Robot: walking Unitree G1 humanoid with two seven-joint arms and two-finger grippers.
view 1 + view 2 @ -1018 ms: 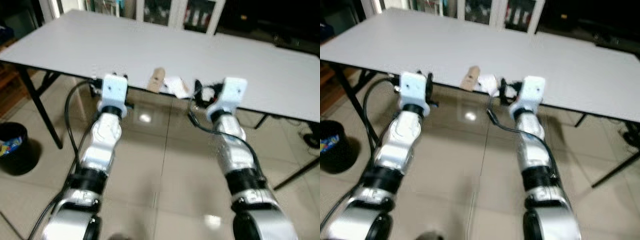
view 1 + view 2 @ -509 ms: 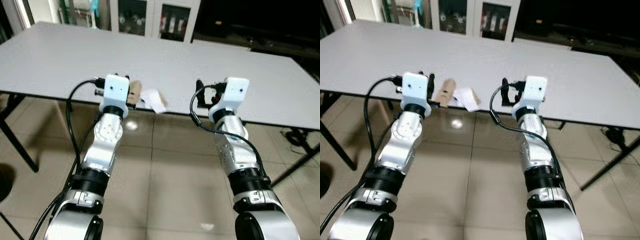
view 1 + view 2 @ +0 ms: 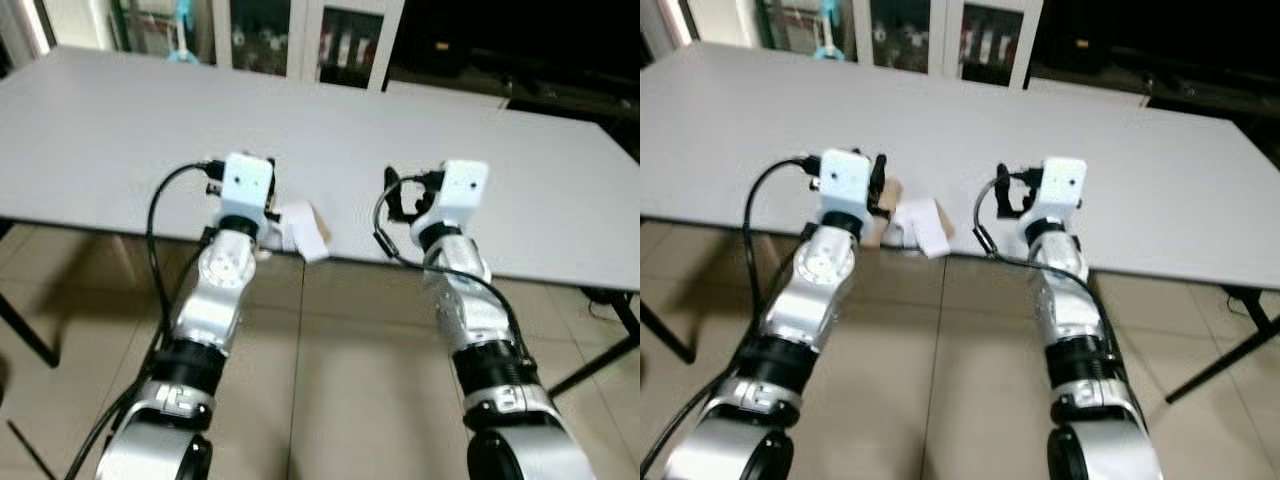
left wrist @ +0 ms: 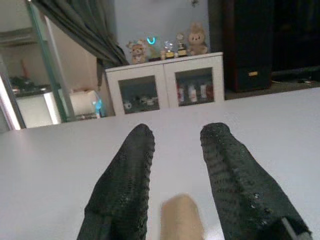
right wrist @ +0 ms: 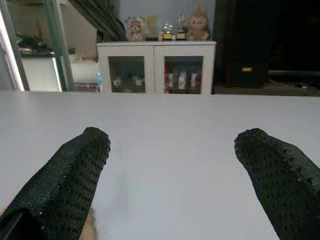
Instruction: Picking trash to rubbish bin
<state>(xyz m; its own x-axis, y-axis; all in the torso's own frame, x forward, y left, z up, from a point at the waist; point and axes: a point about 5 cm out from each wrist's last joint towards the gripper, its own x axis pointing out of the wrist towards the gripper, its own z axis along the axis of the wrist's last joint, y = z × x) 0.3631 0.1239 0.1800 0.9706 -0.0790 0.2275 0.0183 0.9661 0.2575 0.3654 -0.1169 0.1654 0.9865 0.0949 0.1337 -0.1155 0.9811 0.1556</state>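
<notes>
- Left pincer [image 4: 175, 172] is above the cardboard tube [image 4: 181, 220] at the surface [image 3: 120, 130] edge, half open, gripping nothing; a nudge could roll it off.
- Right pincer [image 5: 172, 175], beside the tube, gapes wide, empty.

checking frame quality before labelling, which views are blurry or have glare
Left eye view: soft overall, crumpled white paper smeared at the table edge. Right eye view: a little sharper. Left wrist view: the tan roll between the fingers is out of focus, the cabinet fairly sharp. Right wrist view: clear; no strong glare.

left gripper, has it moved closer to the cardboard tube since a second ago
Yes. The left gripper has come forward over the table edge and now hovers well above the cardboard tube, fingers open.
</notes>
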